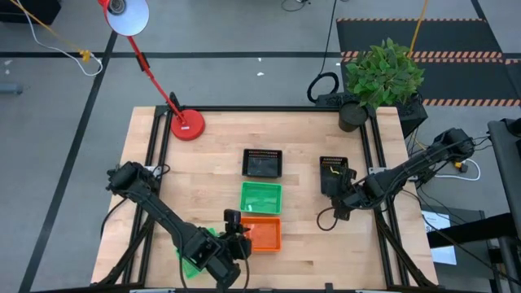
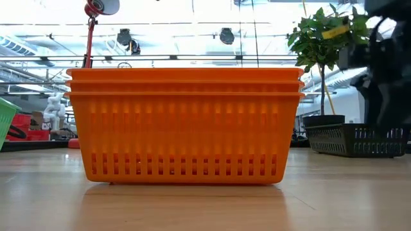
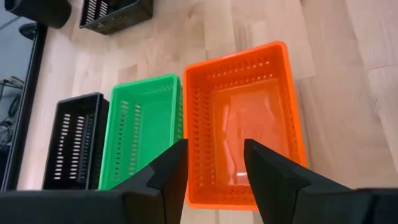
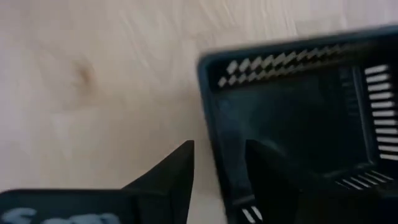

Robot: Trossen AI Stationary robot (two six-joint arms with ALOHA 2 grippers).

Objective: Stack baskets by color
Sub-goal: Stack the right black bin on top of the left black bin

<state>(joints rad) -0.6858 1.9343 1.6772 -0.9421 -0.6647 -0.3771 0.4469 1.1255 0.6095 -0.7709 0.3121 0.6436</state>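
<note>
- Your left gripper (image 3: 214, 171), fingers parted and holding nothing, sits at the near short end of the orange stack (image 1: 262, 234); its long axis runs straight away from the fingers.
- That orange stack shows three nested rims in the low view, so it looks complete.
- Beyond the orange stack, in line, lie a green basket (image 1: 261, 198) and then a black basket (image 1: 263, 163); what either holds I cannot tell.
- Another green basket (image 1: 194, 260) lies tilted beside the left arm.
- Your right gripper (image 4: 219, 163), closing, straddles the wall of a second black basket (image 1: 334, 175), off to the orange stack's right.
</note>
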